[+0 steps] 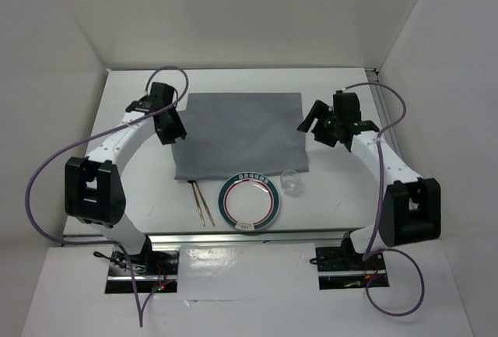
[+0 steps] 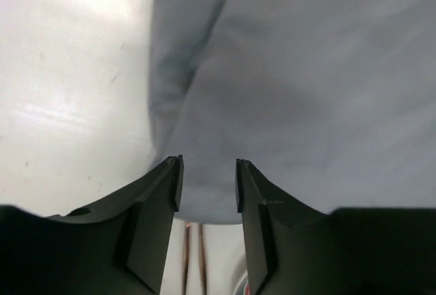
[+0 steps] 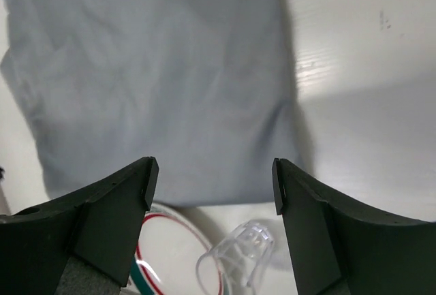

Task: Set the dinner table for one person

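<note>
plainly, the dinner table [image 1: 334, 205] filling mid-frame is stiff and fixed, so we'd instead pinch the limp grey mat [image 1: 237, 135] by an edge, left gripper [image 2: 209, 182] and right gripper [image 3: 211, 186] both gaping empty.

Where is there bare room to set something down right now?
The grey mat is bare across its middle, the widest free patch. Bare dinner table also lies right of the glass and in a strip beyond the mat's far edge. Crowded: the near edge, where chopsticks, plate and glass sit close together.
</note>
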{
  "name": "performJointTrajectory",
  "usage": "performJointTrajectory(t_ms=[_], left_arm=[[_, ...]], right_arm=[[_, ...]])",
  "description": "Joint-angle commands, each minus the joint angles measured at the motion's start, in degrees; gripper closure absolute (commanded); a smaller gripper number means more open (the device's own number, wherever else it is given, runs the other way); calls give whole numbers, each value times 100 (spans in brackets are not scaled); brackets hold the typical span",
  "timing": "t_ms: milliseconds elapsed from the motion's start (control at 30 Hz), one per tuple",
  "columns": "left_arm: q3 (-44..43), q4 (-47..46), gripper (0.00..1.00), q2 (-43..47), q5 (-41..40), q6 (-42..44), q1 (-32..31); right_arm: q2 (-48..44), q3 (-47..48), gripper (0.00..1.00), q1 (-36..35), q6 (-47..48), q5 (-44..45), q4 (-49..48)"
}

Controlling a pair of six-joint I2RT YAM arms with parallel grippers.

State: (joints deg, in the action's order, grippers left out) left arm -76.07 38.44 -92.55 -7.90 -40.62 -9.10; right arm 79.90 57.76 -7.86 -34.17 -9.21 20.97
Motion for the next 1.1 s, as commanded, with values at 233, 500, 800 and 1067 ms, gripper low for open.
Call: performJointTrajectory(t_ms=[233, 500, 800, 1067], left_arm=[[1418, -108, 28, 141, 1614, 353, 918], [1930, -556, 30, 80, 2565, 415, 1025], [2061, -487, 76, 290, 2513, 415, 1077], [1579, -231, 100, 290, 2337, 467, 1077]], right_arm=[[940, 219, 14, 320, 403, -485, 575], [940, -45, 13, 496, 130, -160, 636], [1001, -572, 13, 962, -204, -845, 478], [1001, -1020, 13, 962, -642, -1372, 128]])
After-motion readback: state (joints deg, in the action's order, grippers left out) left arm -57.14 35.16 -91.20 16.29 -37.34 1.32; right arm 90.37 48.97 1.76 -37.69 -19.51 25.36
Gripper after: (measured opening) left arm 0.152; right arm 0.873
